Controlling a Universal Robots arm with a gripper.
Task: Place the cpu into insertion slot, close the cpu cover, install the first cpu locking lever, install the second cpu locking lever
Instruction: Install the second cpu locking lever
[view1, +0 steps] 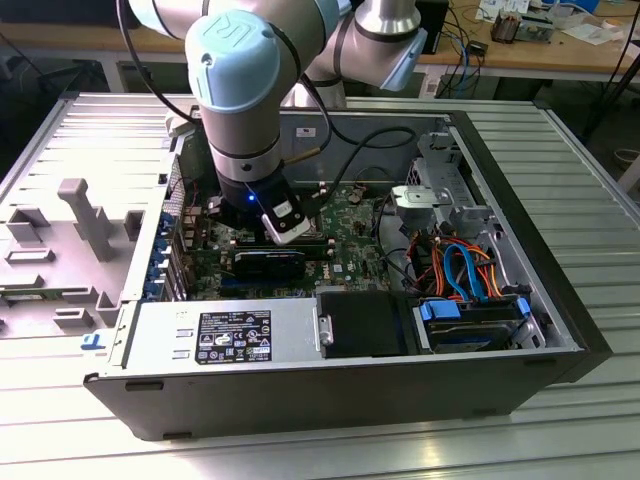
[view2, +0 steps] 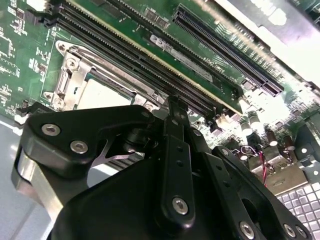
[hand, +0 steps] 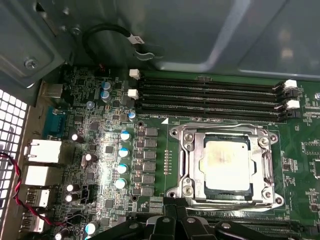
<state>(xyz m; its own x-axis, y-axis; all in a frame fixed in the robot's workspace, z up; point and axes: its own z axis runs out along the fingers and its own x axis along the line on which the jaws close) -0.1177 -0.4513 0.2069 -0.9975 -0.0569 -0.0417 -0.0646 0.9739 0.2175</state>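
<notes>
The cpu (hand: 225, 160) lies flat in the insertion slot (hand: 186, 192), its silver-grey top showing through the window of the cpu cover (hand: 192, 150), which lies closed over it. Thin wire levers (hand: 220, 126) run along two sides of the cover frame. My gripper (hand: 175, 202) is shut with nothing in it, and its black tip sits just off the socket's edge. In the second wrist view the gripper (view2: 172, 102) points down beside the cpu (view2: 102, 95) and cover (view2: 70, 75). In the exterior view the gripper (view1: 285, 235) is low over the green board inside the open computer case.
Long black memory slots (hand: 210, 95) run beside the socket. Several capacitors (hand: 122, 150) and rear ports (hand: 42, 150) stand on its other side. In the exterior view a black shroud (view1: 270, 265), the power supply (view1: 225, 335), a drive bay (view1: 475, 320) and coloured cables (view1: 460, 265) crowd the case.
</notes>
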